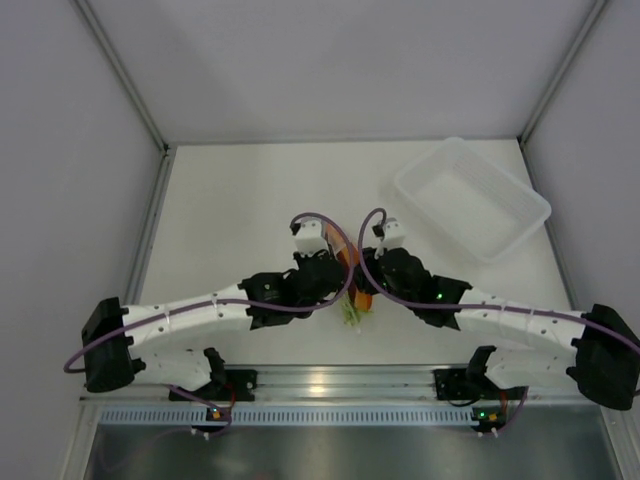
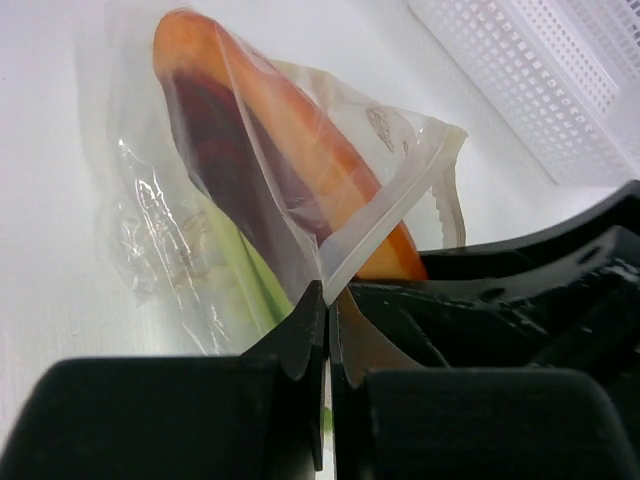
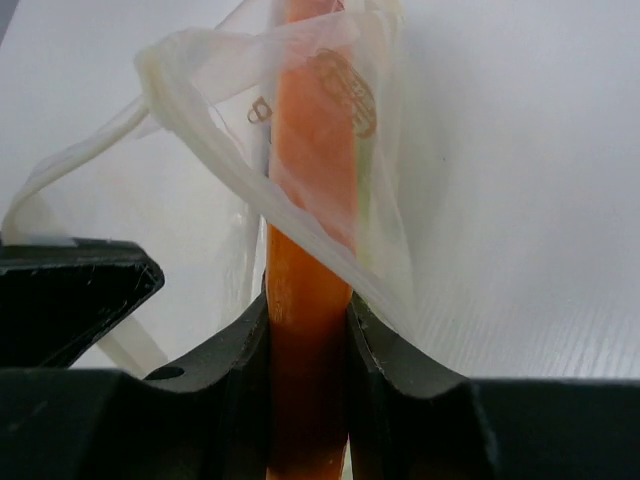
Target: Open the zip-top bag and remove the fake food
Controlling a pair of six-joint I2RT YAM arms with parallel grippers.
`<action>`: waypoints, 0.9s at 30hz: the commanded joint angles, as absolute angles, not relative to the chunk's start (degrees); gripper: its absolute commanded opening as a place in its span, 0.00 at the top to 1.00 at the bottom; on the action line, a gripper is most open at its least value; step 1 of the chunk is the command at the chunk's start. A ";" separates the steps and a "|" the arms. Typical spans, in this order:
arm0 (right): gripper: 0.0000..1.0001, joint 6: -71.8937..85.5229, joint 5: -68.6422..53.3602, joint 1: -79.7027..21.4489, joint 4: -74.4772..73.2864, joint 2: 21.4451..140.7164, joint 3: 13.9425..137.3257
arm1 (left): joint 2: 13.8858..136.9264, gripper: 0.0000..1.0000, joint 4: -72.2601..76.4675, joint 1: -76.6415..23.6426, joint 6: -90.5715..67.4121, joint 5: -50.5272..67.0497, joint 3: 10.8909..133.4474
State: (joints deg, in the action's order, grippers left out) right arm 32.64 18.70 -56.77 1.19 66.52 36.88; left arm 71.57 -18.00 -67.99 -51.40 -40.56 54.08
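The clear zip-top bag (image 2: 180,230) lies between my two grippers at the table's middle (image 1: 350,270). Its mouth is open. The orange and dark-red wedge (image 2: 290,160) sticks out of the mouth, and the pale green stalk (image 2: 250,270) lies under it inside the bag. My left gripper (image 2: 328,300) is shut on the bag's zip strip (image 2: 375,225). My right gripper (image 3: 308,320) is shut on the wedge's orange end (image 3: 308,300), with the bag's rim (image 3: 240,160) draped over the wedge. From above, both grippers (image 1: 335,275) (image 1: 375,265) meet over the bag.
A rigid translucent white tray (image 1: 470,198) stands at the back right, its meshed wall also in the left wrist view (image 2: 540,70). White walls enclose the table. A metal rail (image 1: 330,385) runs along the near edge by the arm bases.
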 commanded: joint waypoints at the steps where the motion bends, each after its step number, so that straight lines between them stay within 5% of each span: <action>1: 1.00 33.75 18.19 -57.39 -3.32 62.49 41.21 | 70.84 1.00 -16.44 -66.89 -49.40 -41.05 54.05; 21: 1.00 26.90 -6.85 -57.57 -20.03 43.86 41.66 | 65.92 1.00 -16.35 -49.94 -49.48 -34.72 48.26; 27: 1.00 23.91 -0.37 -56.08 -28.46 39.30 49.46 | 64.16 1.00 -15.47 -42.73 -47.64 -29.89 47.64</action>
State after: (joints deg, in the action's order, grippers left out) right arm 26.52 -3.03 -56.58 -25.61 42.19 42.61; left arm 66.43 -18.04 -45.52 -49.15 -32.40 48.12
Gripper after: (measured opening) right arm 0.292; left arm 0.023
